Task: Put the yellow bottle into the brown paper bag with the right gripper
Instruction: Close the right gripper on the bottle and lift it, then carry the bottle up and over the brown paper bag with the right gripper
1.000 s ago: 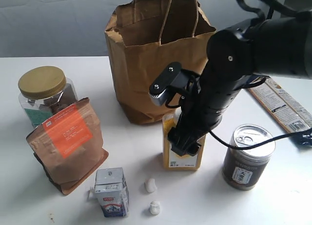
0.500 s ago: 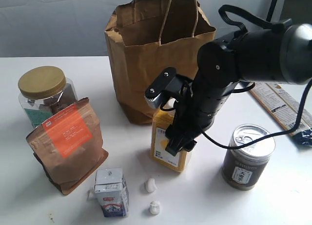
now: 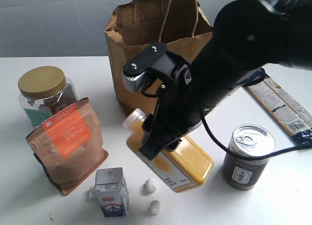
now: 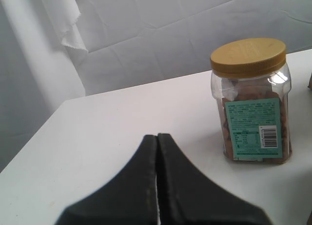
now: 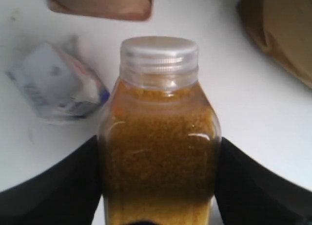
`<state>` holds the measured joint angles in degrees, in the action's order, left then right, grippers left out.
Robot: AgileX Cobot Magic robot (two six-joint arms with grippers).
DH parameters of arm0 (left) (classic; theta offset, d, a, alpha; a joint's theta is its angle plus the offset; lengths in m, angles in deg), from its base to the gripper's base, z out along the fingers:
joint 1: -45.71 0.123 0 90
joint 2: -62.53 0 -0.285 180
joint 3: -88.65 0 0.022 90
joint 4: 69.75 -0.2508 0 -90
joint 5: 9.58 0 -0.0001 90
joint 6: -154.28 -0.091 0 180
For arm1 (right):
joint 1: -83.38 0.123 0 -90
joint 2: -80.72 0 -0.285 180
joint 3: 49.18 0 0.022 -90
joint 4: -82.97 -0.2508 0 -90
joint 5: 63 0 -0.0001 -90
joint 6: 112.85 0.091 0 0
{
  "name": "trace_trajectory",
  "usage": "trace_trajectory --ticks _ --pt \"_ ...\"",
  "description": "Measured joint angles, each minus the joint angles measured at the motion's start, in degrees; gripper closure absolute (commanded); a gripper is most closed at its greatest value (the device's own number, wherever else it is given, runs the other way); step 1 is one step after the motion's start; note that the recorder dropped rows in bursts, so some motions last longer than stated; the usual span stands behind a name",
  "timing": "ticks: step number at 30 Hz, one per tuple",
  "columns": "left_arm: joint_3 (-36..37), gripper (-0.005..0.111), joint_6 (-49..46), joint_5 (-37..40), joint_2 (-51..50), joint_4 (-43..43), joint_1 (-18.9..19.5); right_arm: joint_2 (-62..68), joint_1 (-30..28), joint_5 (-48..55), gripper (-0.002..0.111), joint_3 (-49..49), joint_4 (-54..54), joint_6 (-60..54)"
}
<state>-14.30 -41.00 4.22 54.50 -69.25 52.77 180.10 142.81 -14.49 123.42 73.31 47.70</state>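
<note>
The yellow bottle (image 3: pixel 187 165) hangs tilted above the table, its white cap (image 3: pixel 132 119) pointing left toward the pouch. My right gripper (image 3: pixel 163 143) is shut on its body; in the right wrist view the black fingers (image 5: pixel 78 171) press both sides of the bottle (image 5: pixel 158 137) below the cap (image 5: pixel 159 52). The brown paper bag (image 3: pixel 141 59) stands upright and open just behind the bottle and the arm. Over bare table, apart from the jar, my left gripper (image 4: pixel 157 137) is shut with nothing in it; the exterior view does not show it.
A gold-lidded jar (image 3: pixel 44 91) (image 4: pixel 251 98) and a brown pouch with orange label (image 3: pixel 68 140) stand at the left. A small carton (image 3: pixel 112 192) and two white bits (image 3: pixel 150 186) lie in front. A dark can (image 3: pixel 247 157) stands at the right, a flat packet (image 3: pixel 280 105) behind it.
The bottle stood upright on the table between the right gripper's open fingers. It has since been lifted, tipped with its cap to the left, and carried toward the camera.
</note>
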Motion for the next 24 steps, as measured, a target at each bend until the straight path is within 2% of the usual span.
trace_trajectory --ticks 4,7,14,24 --pt "0.0 0.107 0.0 0.0 0.0 0.0 0.0 -5.3 5.6 -3.3 0.108 0.0 2.5 5.2" --pt "0.0 0.107 0.0 0.0 0.0 0.0 0.0 -7.1 7.1 -5.1 0.108 0.0 7.4 9.8" --pt "0.0 0.107 0.0 0.0 0.0 0.0 0.0 -8.0 7.2 -10.5 0.108 -0.1 11.5 12.6" --pt "0.0 0.107 0.0 0.0 0.0 0.0 0.0 -11.7 7.2 -27.5 0.108 -0.1 11.8 13.4"
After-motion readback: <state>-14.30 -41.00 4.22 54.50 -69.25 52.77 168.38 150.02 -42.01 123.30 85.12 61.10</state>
